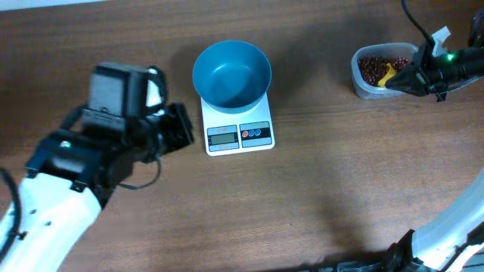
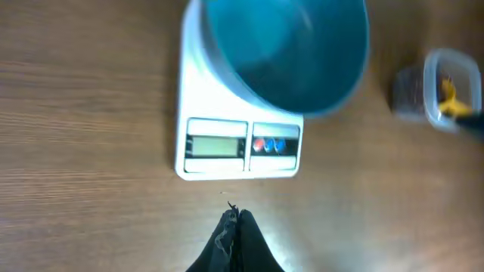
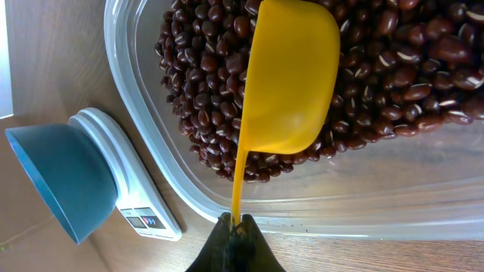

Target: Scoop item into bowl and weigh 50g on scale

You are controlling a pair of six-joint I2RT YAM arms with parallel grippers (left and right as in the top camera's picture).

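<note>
At the right gripper (image 3: pixel 236 225), which grasps the scoop (image 3: pixel 291 83) by its thin handle, the cup lies on the beans (image 3: pixel 200 83) in the tub (image 3: pixel 340 196). Beyond, the bowl (image 1: pixel 231 72) sits empty on the scale (image 1: pixel 238 136). The left gripper (image 2: pixel 232 219) is clenched on nothing. A loaded scoop could twist, spilling beans.

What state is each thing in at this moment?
bowl: on the scale, empty.
scale: carrying the bowl, display unreadable.
tub: open, holding beans.
beans: heaped in the tub.
scoop: on the beans, handle gripped.
left end effector: shut, empty.
right end effector: shut on the scoop.
</note>
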